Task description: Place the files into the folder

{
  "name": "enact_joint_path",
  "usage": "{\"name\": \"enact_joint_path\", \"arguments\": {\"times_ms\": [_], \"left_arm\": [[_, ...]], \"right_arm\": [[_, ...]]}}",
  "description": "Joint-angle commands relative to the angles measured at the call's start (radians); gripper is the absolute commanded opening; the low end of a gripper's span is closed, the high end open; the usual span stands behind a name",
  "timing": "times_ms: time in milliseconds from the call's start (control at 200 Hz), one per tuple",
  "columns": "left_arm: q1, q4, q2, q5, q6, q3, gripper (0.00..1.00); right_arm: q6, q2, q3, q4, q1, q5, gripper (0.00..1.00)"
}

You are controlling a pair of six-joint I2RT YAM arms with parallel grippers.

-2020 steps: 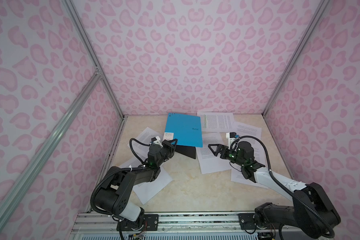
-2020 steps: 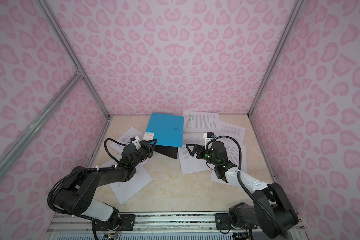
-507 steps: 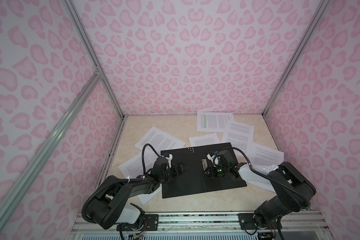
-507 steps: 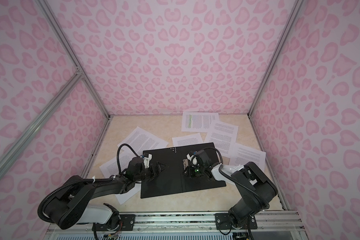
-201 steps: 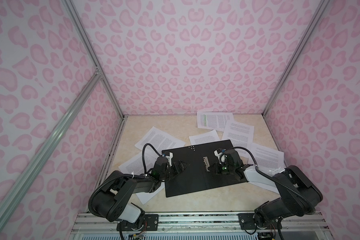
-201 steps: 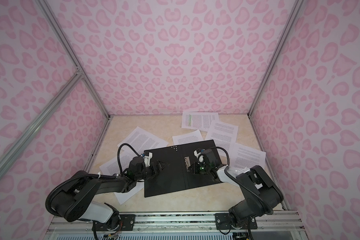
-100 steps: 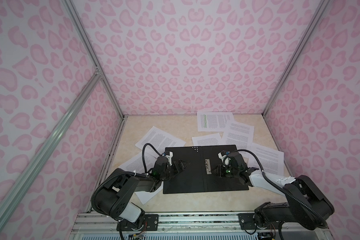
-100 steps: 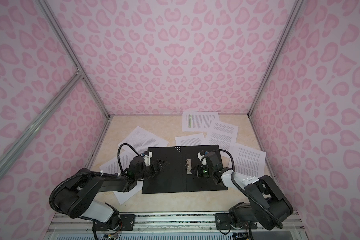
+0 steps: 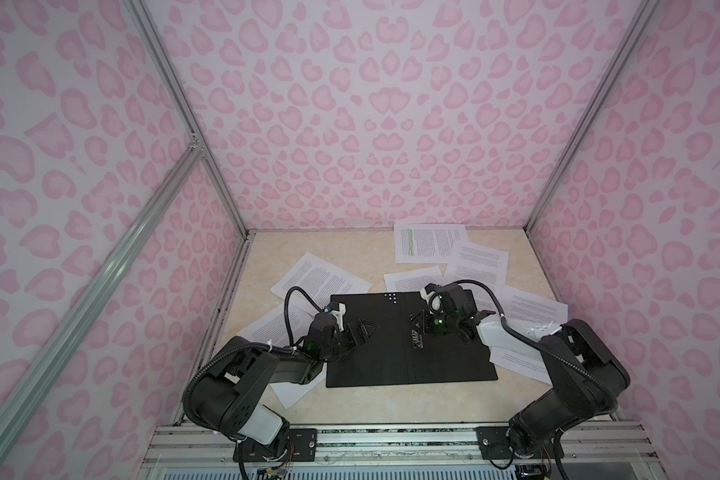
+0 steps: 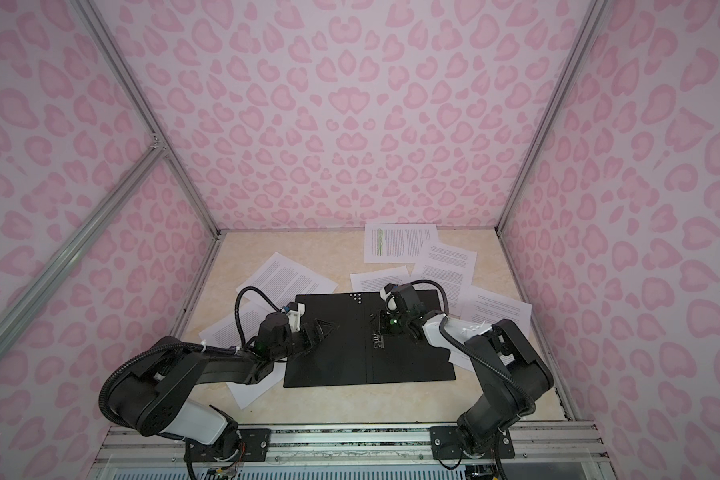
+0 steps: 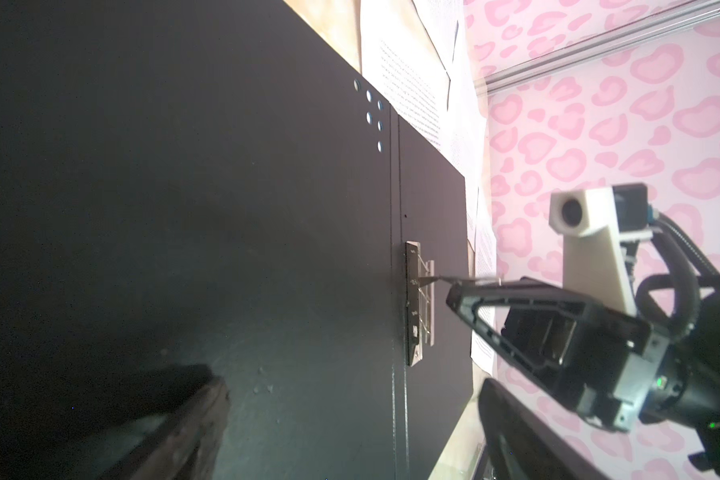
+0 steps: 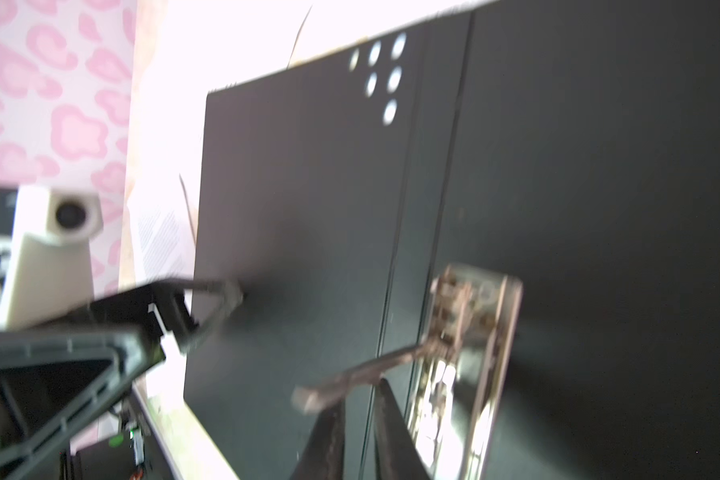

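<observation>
My feed shows a beige table (image 9: pixel 391 403) boxed in by walls (image 9: pixel 371 124) printed with pink spots. Aluminium posts (image 9: pixel 184 112) run up the corners; a metal rail (image 9: pixel 391 440) edges the front.

I see the beige table (image 9: pixel 350 257) with the folder (image 9: pixel 391 353) lying open and flat on it, black side up, near the front middle. Loose sheets (image 9: pixel 321 278) lie around it. The green-lined sheet (image 9: pixel 429 243) sits at the back edge, its corner meeting another sheet's. Others poke out from under the folder's left, far and right edges.
</observation>
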State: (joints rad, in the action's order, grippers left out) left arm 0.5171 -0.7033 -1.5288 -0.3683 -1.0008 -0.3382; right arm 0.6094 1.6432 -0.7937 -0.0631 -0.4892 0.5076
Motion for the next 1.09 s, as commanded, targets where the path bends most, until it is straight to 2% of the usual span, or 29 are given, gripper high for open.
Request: {"name": "enact_joint_path", "arguments": {"times_ms": [0, 65, 240, 435, 515, 660, 780, 855, 905, 1015, 1090], "left_arm": [[-0.002, 0.247, 0.003, 0.023, -0.008, 0.001, 0.96], [-0.003, 0.253, 0.018, 0.000, -0.009, -0.012, 0.96], [-0.040, 0.276, 0.087, -0.085, -0.002, -0.049, 0.96], [-0.076, 0.402, 0.278, -0.162, 0.051, -0.126, 0.96], [-0.094, 0.617, 0.414, -0.072, 0.092, -0.166, 0.96], [-0.154, 1.073, 0.702, 0.230, 0.155, -0.219, 1.00], [-0.304, 1.372, 0.855, 0.284, 0.175, -0.237, 0.99], [-0.397, 1.484, 0.890, 0.292, 0.188, -0.234, 0.98], [-0.402, 1.494, 0.885, 0.275, 0.180, -0.238, 0.98], [-0.433, 1.582, 0.873, 0.376, 0.071, -0.230, 0.98], [-0.468, 1.590, 0.914, 0.398, 0.004, -0.177, 0.99]], "right_arm": [[-0.028, 0.088, -0.096, 0.076, 0.023, 0.000, 0.18], [-0.030, 0.132, -0.145, 0.082, 0.033, 0.026, 0.19], [-0.056, 0.149, -0.242, 0.142, 0.038, 0.039, 0.31], [-0.099, 0.013, -0.242, 0.189, 0.029, 0.015, 0.56], [-0.123, -0.017, -0.246, 0.206, 0.003, 0.013, 0.63], [-0.151, -0.039, -0.231, 0.196, -0.079, 0.000, 0.69], [-0.169, -0.039, -0.211, 0.172, -0.155, -0.075, 0.77], [-0.181, -0.036, -0.202, 0.154, -0.192, -0.097, 0.87], [-0.177, -0.032, -0.189, 0.119, -0.214, -0.096, 0.91], [-0.208, -0.006, -0.189, 0.098, -0.249, -0.104, 0.97], [-0.233, 0.024, -0.196, 0.092, -0.261, -0.122, 0.98]]}}
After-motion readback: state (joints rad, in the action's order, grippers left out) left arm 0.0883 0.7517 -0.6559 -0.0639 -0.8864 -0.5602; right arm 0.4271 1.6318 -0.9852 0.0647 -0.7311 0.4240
